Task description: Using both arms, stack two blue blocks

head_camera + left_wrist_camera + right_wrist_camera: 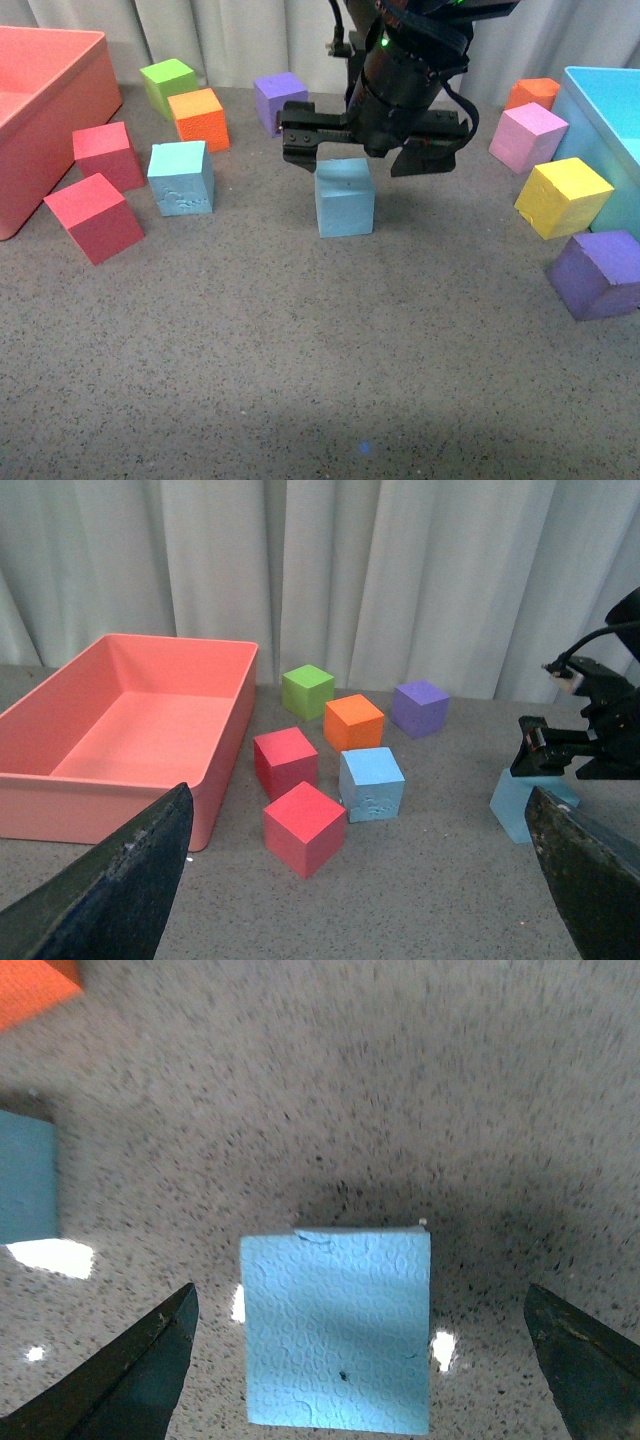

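**Right claw poised over the smooth blue block**

The right claw (pixel 362 158) hangs spread wide and empty just above the smooth blue block (pixel 345 197). That block sits on the counter (pixel 300 380) about midway between its left and right edges, nearer the far edge. The right wrist view shows one finger to each side of the block, both clear of it. A good pick probably means coming straight down with the block centred and square between the fingers, then closing gently on the foam sides. The scuffed blue block (pixel 181 178) stands toward the left edge, beside a red cube (pixel 108 153). The left claw (pixel 360 875) is also spread and empty, well back from it.
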Controlling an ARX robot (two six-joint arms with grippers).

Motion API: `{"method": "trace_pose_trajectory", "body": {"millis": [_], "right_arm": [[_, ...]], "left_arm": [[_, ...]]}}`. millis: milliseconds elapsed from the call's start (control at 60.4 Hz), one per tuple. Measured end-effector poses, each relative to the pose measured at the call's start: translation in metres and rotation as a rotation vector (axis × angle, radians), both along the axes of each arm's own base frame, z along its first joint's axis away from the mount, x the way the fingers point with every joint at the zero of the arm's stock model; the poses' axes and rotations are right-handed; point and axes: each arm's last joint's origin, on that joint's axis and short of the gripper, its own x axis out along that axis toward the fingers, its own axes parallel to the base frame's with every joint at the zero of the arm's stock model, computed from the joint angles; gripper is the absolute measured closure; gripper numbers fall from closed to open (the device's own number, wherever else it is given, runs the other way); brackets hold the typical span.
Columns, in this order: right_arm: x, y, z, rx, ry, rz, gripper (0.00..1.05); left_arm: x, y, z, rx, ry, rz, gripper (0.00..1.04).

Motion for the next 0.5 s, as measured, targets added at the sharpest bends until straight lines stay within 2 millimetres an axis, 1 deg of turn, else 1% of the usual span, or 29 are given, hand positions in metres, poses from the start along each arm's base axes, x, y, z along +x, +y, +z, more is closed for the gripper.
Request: {"method": "trace_pose_trajectory", "body": {"millis": [116, 199, 215, 265, 282, 298, 315, 331, 381, 397, 447, 497], "right_arm": [[-0.003, -0.002, 0.016, 0.019, -0.073, 0.013, 0.10], [-0.003, -0.002, 0.020, 0.003, -0.112, 0.012, 0.11], [-0.003, -0.002, 0.019, -0.008, -0.149, 0.006, 0.12], [-0.006, -0.010, 0.013, -0.094, -0.364, -0.051, 0.20], [-0.008, -0.012, 0.011, -0.112, -0.401, -0.064, 0.22], [-0.013, -0.018, 0.007, -0.140, -0.468, -0.090, 0.26], [-0.016, -0.021, 0.005, -0.143, -0.496, -0.102, 0.27], [-0.023, -0.028, 0.002, -0.153, -0.552, -0.116, 0.31], [-0.038, -0.043, -0.001, -0.141, -0.656, -0.135, 0.38], [-0.045, -0.052, -0.001, -0.130, -0.711, -0.145, 0.42], [-0.059, -0.068, 0.006, -0.094, -0.826, -0.174, 0.49], [-0.077, -0.087, 0.021, -0.062, -0.930, -0.201, 0.58]], "left_arm": [[0.000, 0.000, 0.000, 0.000, 0.000, 0.000, 0.07], [0.000, 0.000, 0.000, 0.000, 0.000, 0.000, 0.07], [0.000, 0.000, 0.000, 0.000, 0.000, 0.000, 0.07], [0.000, 0.000, 0.000, 0.000, 0.000, 0.000, 0.07], [0.000, 0.000, 0.000, 0.000, 0.000, 0.000, 0.07], [0.000, 0.000, 0.000, 0.000, 0.000, -0.002, 0.07], [0.000, 0.000, 0.000, 0.000, 0.000, -0.001, 0.07], [0.000, 0.000, 0.000, 0.000, 0.000, -0.001, 0.07], [0.000, 0.000, 0.000, 0.000, 0.001, 0.002, 0.07], [0.000, 0.000, 0.000, 0.000, 0.000, 0.002, 0.07], [0.000, 0.000, 0.000, 0.000, 0.000, 0.003, 0.07], [0.000, 0.000, 0.000, 0.000, 0.001, 0.002, 0.07]]}}
